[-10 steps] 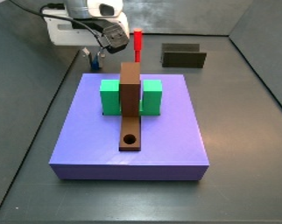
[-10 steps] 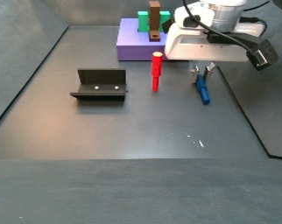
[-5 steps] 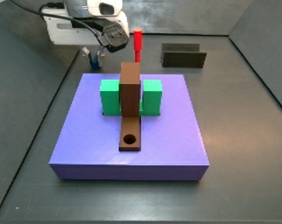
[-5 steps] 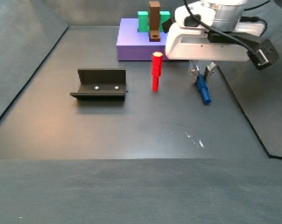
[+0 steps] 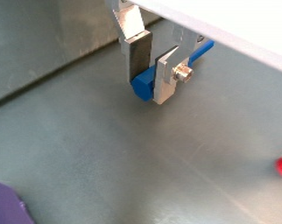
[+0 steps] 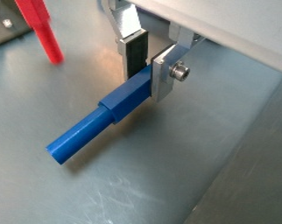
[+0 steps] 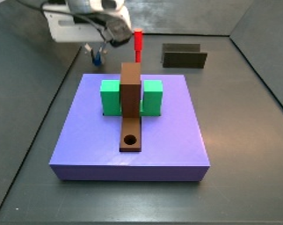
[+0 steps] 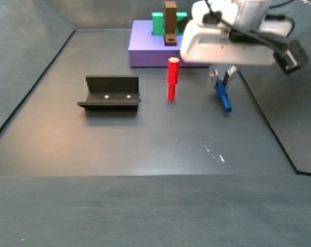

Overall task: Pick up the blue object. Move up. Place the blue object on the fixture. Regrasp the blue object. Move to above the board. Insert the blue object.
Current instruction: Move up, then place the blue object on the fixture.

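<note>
Gripper (image 6: 147,64) low over the floor, its fingers (image 5: 137,54) on either side of one end of the blue peg (image 6: 99,127) and seemingly pinching it. Peg is held just off the floor, its free end reaching out away from the gripper. Red peg (image 8: 174,78) stands just beside; fixture (image 8: 109,93) farther off past it; board (image 7: 132,127) well apart on another side. Judged stage: pick-up grasp and start of lift only. Rest of lift, fixture placement, regrasp, move over board and insertion all left.
</note>
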Motion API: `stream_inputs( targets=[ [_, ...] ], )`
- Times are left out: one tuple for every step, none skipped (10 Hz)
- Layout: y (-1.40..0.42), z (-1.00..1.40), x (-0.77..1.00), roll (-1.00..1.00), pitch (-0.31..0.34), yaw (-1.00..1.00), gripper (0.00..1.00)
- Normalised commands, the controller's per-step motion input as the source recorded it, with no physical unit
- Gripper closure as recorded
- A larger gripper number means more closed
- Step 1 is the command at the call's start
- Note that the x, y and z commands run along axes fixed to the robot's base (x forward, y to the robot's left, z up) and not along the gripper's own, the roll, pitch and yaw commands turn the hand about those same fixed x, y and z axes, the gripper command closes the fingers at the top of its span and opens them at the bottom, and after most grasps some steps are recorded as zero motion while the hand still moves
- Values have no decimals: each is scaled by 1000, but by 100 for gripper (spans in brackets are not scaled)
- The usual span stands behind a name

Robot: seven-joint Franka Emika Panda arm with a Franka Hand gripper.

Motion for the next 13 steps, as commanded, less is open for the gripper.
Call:
stream_inputs(
  targets=[
    [2,679,-105,4,75,-34,100],
    [16,276,-53,36,37,-23,100],
    [34,0,0,-49,0,0,100],
    [306,234,323,-800,-23,-6,100],
    [274,443,523,-1000,-31,-80,100],
    [229,449,540,-1000,-60,-143,100],
    [189,457,569,-1000,-69,-189,100],
    [189,451,549,-1000,-63,-189,100],
    [194,446,543,-1000,-60,-186,100],
    [214,437,529,-1000,-63,-166,100],
    [231,426,526,-1000,-71,-146,100],
    [257,400,523,-1000,-86,-114,100],
    [266,354,600,-1000,-117,-69,100]
  ],
)
